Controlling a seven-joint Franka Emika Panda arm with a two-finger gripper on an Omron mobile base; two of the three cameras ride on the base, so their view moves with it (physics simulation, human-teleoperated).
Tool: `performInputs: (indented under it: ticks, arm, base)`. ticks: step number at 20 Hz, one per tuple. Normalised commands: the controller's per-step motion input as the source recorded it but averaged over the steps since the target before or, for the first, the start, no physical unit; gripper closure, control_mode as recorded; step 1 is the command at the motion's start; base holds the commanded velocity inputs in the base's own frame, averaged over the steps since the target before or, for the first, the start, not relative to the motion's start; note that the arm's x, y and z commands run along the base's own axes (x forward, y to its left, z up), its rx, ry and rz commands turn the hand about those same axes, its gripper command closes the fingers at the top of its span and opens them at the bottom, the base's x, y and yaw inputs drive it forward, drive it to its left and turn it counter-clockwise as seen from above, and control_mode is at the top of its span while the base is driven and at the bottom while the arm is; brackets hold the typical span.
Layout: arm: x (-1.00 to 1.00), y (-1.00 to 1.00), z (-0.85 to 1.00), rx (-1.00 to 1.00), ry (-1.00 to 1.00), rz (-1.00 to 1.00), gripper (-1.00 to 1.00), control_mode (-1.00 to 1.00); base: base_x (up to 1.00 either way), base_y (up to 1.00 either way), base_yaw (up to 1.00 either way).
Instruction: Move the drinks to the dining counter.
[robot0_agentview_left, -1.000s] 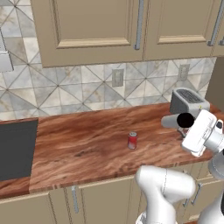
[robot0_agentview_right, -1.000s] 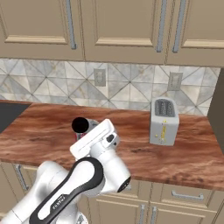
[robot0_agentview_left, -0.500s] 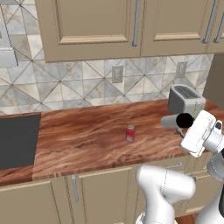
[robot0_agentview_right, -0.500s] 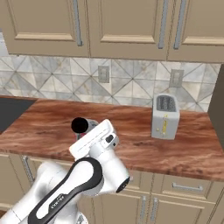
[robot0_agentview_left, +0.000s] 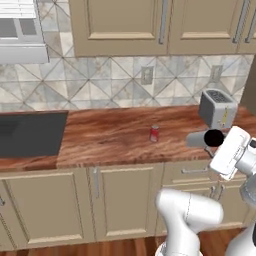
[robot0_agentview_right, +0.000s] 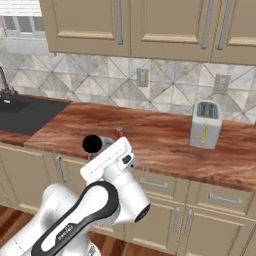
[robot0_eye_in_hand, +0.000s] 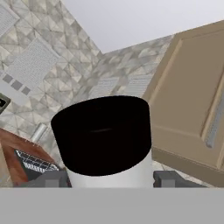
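- Gripper (robot0_agentview_left: 200, 139) in the left base view carries the tall pale-grey cylinder (robot0_agentview_left: 196, 139), black cap (robot0_agentview_left: 214, 137) toward the hand, held sideways out in front of the cabinet faces, clear of the wood counter (robot0_agentview_left: 110, 140). On that counter the short red can (robot0_agentview_left: 154, 133) stands alone, well apart from the toaster (robot0_agentview_left: 217, 108) at the right end and from the dark sink (robot0_agentview_left: 30, 133) at the left.
- From the right base view, the gripper (robot0_agentview_right: 98, 144) sits off the front edge of the counter (robot0_agentview_right: 165, 140), with the black cap (robot0_agentview_right: 92, 144) facing the camera and the red can (robot0_agentview_right: 119, 132) just behind it on the wood. The toaster (robot0_agentview_right: 205, 124) stands far to the right.
- Hand view: the cylinder (robot0_eye_in_hand: 109, 174) sits square between the two dark fingertips (robot0_eye_in_hand: 168, 179), jaws closed against its sides, and its cap (robot0_eye_in_hand: 102, 133) looms large. Wall tiles and a cabinet door (robot0_eye_in_hand: 192, 100) lie beyond.
- My judgement: the carry step is in hand, with one drink lifted and on its way to the dining counter, which I cannot see from here.
- Next the base must bring the island within reach; then the cylinder wants turning upright before it is set down and released. The red can awaits a later trip.
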Motion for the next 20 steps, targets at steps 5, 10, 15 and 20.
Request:
performInputs:
  ticks: [5, 10, 15, 20]
  arm:
    - [0.0, 0.0, 0.0, 0.0, 0.0, 0.0, 1.0, 1.0]
    - [0.0, 0.0, 0.0, 0.0, 0.0, 0.0, 1.0, 1.0]
    - [0.0, 0.0, 0.0, 0.0, 0.0, 0.0, 1.0, 1.0]
    - [0.0, 0.0, 0.0, 0.0, 0.0, 0.0, 1.0, 1.0]
  base:
    - [-0.27, 0.36, 0.47]
    - [-0.25, 0.56, 0.65]
    - [-0.19, 0.69, 0.71]
    - [-0.07, 0.78, 0.67]
